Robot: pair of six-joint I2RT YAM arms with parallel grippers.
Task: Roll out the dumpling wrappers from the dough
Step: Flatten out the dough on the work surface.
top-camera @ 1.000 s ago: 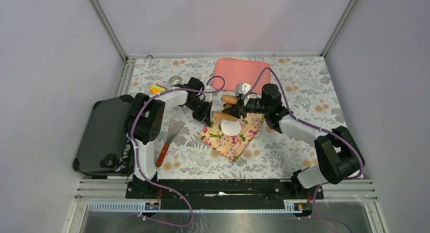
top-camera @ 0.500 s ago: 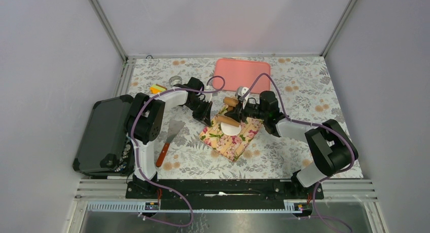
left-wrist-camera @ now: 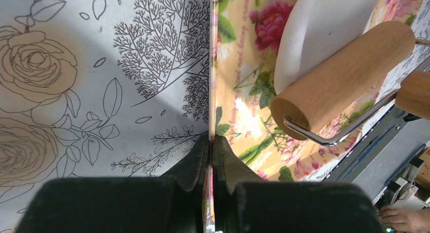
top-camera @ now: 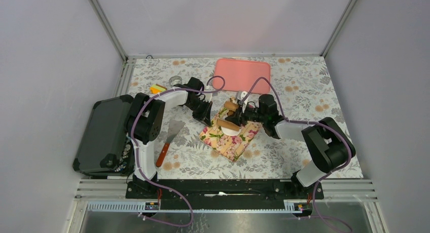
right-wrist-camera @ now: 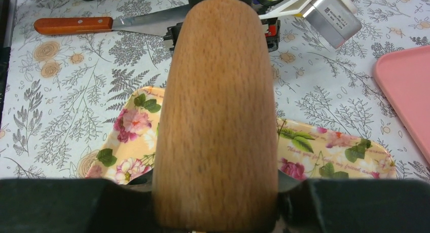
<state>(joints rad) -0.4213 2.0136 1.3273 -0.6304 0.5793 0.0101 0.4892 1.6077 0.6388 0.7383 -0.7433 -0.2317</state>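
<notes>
One second has brought the rolling pin (top-camera: 228, 124) from the far rim of the dough (top-camera: 231, 132) onto it. Its roller now lies across the white sheet, where before the whole disc showed. The right arm (top-camera: 284, 125) has come down toward the tabletop (top-camera: 284, 152). The left arm (top-camera: 172, 97) has not shifted. The floral board (top-camera: 228, 143) under the dough lies as before at the middle of the tabletop. The pink tray (top-camera: 241, 75) stays at the far edge and the spatula (top-camera: 170, 137) toward the left edge.

The left jaws are pressed together on the thin edge of the floral board (left-wrist-camera: 238, 116), which runs straight up between them in the left wrist view. The right jaws are clamped on the wooden handle of the rolling pin (right-wrist-camera: 218, 116).

From above, only a sliver of dough shows on the roller's near side. The left wrist view shows more of the dough (left-wrist-camera: 324, 25), lying flat on the board with the roller (left-wrist-camera: 345, 73) resting on it, but the top edge of the view cuts it off. In the right wrist view the handle fills the centre and hides both roller and dough. The dough's outline cannot be made out in full.
</notes>
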